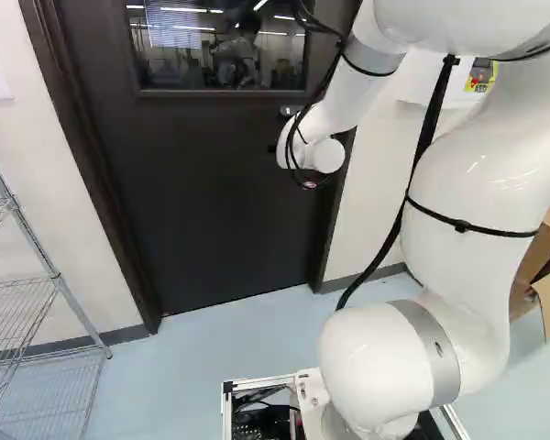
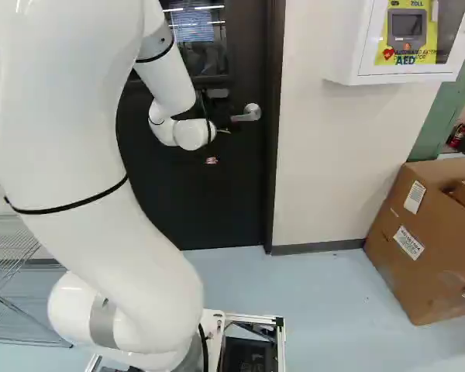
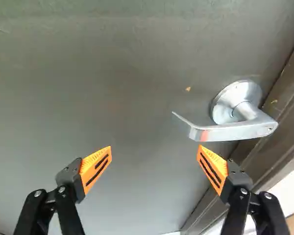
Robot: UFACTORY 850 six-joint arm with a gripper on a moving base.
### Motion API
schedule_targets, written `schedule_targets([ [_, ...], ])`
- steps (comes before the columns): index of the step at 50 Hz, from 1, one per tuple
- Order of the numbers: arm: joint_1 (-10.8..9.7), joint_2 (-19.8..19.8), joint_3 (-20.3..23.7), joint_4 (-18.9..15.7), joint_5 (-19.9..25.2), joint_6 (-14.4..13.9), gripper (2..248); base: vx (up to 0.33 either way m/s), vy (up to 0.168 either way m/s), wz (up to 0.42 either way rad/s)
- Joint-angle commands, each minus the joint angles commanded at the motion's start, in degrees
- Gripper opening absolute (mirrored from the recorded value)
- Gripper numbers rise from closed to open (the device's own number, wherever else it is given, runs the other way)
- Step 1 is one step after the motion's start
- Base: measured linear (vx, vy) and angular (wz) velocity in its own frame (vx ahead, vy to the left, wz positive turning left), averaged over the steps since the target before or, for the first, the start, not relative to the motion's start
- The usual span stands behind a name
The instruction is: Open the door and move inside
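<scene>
Partly hidden behind the wrist, my gripper (image 2: 223, 131) is at the dark door (image 2: 205, 198), just beside the silver lever handle (image 2: 249, 113). In the wrist view the gripper (image 3: 155, 149) stands open, its two orange-padded fingers wide apart with only door surface between them. The handle (image 3: 235, 130) lies ahead of one finger, its bent free end close to that fingertip; whether they touch I cannot tell. The lever points away from the door frame (image 3: 279, 117). The door (image 1: 211, 183) stands closed in its frame, with a window in its upper part.
A wire shelf (image 1: 37, 293) stands left of the door. On the wall to its right hangs a white AED cabinet (image 2: 407, 39), with a large cardboard box (image 2: 411, 240) on the floor below. The base's frame (image 1: 257, 385) shows ahead of the arm's lowest joint.
</scene>
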Motion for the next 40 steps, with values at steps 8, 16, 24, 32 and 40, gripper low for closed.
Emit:
schedule_targets([
  [8, 0.00, -0.92, 0.08, 0.00, 0.00, 0.00, 247, 0.000, 0.000, 0.000],
  [16, 0.00, -1.79, 0.13, 0.00, 0.00, 0.00, 247, 0.000, 0.000, 0.000],
  [24, -0.02, -1.73, 0.49, 0.00, 0.00, 0.00, 247, 0.000, 0.000, 0.000],
  [32, -0.25, 0.36, 2.42, 0.00, 0.00, 0.00, 247, 0.000, 0.000, 0.000],
  [40, -0.58, 3.45, 4.76, 0.00, 0.00, 0.00, 247, 0.000, 0.000, 0.000],
])
